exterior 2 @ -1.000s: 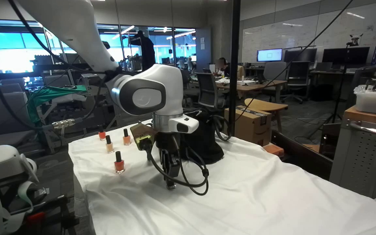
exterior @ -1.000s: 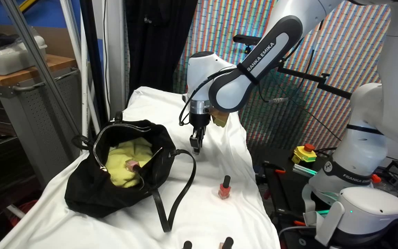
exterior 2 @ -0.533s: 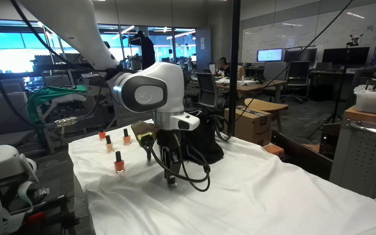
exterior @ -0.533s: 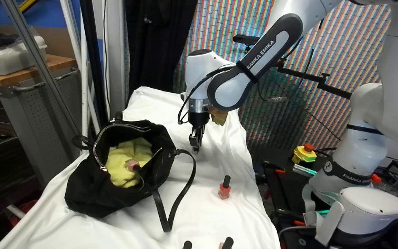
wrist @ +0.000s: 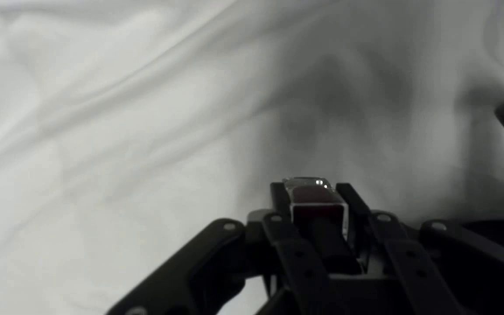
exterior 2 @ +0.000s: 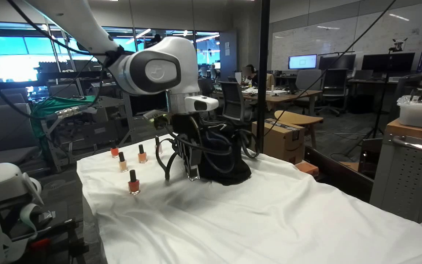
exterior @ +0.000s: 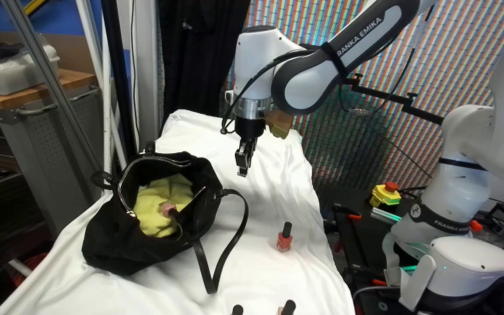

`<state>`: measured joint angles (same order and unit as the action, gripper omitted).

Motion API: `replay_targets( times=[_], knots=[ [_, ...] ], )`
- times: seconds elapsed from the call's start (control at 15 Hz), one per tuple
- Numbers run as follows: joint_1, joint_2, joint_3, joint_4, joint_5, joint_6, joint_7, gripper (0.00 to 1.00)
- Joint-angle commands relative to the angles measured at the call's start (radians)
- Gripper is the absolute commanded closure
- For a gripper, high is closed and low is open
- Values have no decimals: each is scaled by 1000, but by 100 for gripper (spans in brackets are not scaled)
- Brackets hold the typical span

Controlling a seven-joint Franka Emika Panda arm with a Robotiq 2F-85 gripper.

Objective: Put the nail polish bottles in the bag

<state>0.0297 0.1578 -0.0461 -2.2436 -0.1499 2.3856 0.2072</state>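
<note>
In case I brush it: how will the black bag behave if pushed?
The bag would probably give rather than resist: its fabric sides look slack. The strap could snag, as it loops out over the white cloth.

Matt cloth bag (exterior: 114,245), glossy bottle (wrist: 317,199)
</note>
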Motion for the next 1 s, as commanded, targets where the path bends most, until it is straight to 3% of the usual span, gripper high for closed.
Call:
replay_targets(
  times=[0.0,0.53,0.93],
  knots=[
    [47,-67,28,20,-67,-31,119,80],
    [159,19,123,193,-190,-61,334,81],
    [242,160,113,373,-275,-90,425,81]
  ],
)
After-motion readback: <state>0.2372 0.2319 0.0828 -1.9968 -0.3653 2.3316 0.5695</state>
